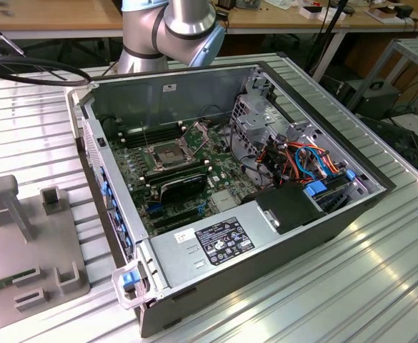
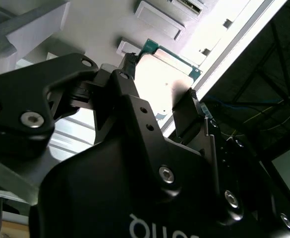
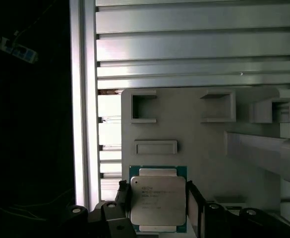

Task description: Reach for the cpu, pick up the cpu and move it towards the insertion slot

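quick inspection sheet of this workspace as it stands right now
surface: ribbed metal table with a grey fixture plate on it
job's things: cpu over the fixture plate; insertion slot inside the open computer case
clutter: spare grey blocks on the plate
grippers: claw shut on two opposite sides of the cpu
cables: coloured wires in the case; black cable at the exterior view's left
surroundings: wooden benches behind

Silvery cpu edged green, pale grey fixture plate
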Robot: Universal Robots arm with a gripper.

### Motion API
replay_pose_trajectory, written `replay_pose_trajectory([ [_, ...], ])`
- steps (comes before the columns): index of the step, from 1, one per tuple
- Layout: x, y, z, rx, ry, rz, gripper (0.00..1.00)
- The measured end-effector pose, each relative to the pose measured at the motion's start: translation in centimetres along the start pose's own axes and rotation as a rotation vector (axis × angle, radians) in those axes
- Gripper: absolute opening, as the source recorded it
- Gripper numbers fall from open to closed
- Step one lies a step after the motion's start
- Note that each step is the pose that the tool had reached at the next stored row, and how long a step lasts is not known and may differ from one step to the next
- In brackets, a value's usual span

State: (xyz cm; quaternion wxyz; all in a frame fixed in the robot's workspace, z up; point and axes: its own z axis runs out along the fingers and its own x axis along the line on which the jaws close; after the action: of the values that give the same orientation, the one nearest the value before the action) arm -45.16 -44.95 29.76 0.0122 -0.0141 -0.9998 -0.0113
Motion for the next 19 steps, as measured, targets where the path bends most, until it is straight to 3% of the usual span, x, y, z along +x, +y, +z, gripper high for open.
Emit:
replay_pose_trajectory([
  [6, 0.01, 0.01, -0.47, 0.0001, 0.0001, 0.0, 0.55],
  [8, 0.03, 0.03, -1.21, 0.0006, 0.0001, 0.0, 0.55],
  [18, 0.08, 0.07, -3.25, 0.0016, 0.0, 0.0, 0.55],
  [19, 0.09, 0.09, -3.67, 0.0016, 0.0, 0.0, 0.55],
])
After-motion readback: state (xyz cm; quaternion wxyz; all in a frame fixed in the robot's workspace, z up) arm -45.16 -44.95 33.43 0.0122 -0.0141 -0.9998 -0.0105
